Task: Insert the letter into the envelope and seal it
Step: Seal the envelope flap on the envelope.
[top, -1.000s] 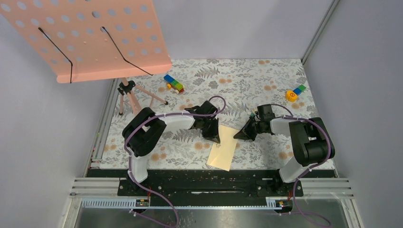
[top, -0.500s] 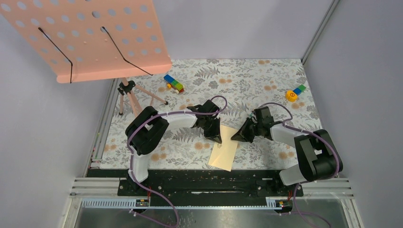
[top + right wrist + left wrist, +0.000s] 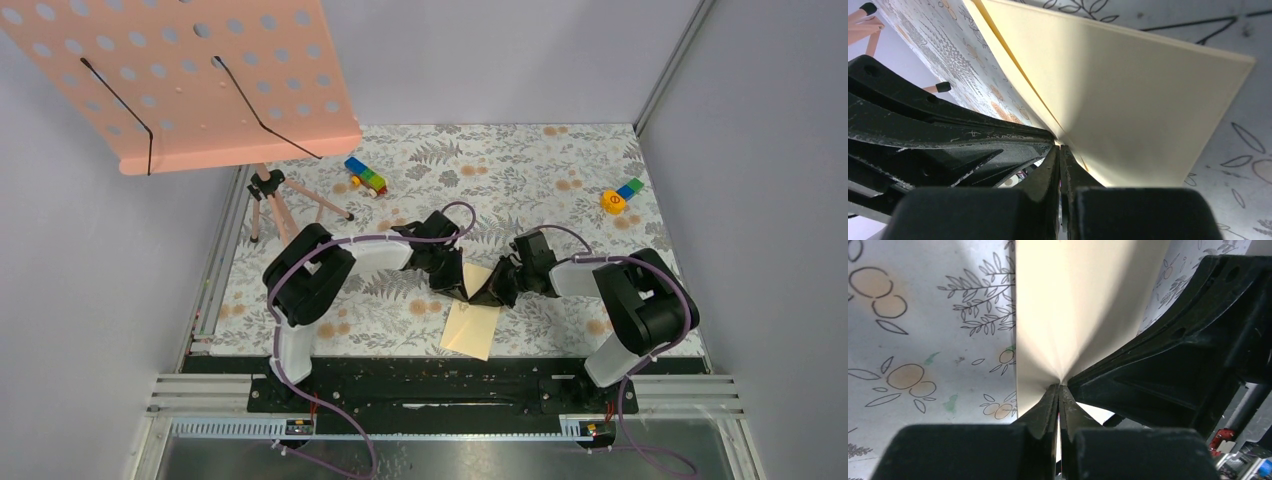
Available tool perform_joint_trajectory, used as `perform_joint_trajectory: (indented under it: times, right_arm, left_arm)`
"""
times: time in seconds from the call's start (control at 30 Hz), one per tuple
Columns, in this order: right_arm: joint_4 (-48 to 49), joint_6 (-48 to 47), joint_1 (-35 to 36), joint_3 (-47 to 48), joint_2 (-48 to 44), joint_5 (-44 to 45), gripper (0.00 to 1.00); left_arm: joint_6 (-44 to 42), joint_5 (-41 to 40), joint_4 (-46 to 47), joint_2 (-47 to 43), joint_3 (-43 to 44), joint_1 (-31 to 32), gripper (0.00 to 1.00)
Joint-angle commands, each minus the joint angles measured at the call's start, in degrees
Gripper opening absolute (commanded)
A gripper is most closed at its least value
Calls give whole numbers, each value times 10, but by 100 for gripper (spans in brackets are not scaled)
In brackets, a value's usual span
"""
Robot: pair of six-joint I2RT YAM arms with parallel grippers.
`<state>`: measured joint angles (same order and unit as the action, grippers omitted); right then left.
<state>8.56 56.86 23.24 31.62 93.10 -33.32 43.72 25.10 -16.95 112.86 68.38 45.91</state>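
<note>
The letter (image 3: 471,322) lies just below the middle of the top view, on the flowered table cover (image 3: 560,175). The left gripper (image 3: 1059,391) is pressed together on the letter near its middle, and the right gripper (image 3: 1060,151) pinches the paper right beside it. We judge the sheet light, thin and floppy. It fans at the pinch, so it creases easily, and an edge is the only good hold. A darker tan edge (image 3: 1013,63) shows beside it; whether this is a second paper we cannot tell.
</note>
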Motion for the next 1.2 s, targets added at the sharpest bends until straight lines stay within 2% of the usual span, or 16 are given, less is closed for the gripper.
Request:
perform_joint_trajectory:
  times: [0.0, 0.13, 0.37, 0.5, 0.57, 0.77, 0.9, 1.17]
  right_arm:
    - [-26, -9, 8, -25, 25, 61, 0]
    - [-19, -14, 8, -28, 37, 66, 0]
    - [-35, -39, 8, -9, 54, 62, 0]
    - [-50, -55, 8, -5, 43, 64, 0]
    - [-54, -67, 8, -7, 34, 59, 0]
    - [-54, -124, 8, -30, -9, 36, 0]
    - [-68, -153, 25, -32, -43, 51, 0]
    - [-50, -173, 51, -27, -61, 23, 0]
  left_arm:
    - [40, 39, 49, -50, -45, -10, 0]
    - [51, 19, 51, -78, -34, -19, 0]
    - [55, 21, 50, 27, 51, -22, 0]
    - [41, -10, -5, 76, 83, -24, 0]
    - [43, -23, -22, 81, 77, -26, 0]
    - [57, -35, 9, 74, 34, -28, 0]
    - [64, -25, 33, 79, 11, -31, 0]
    - [54, -20, 35, 79, 9, -35, 0]
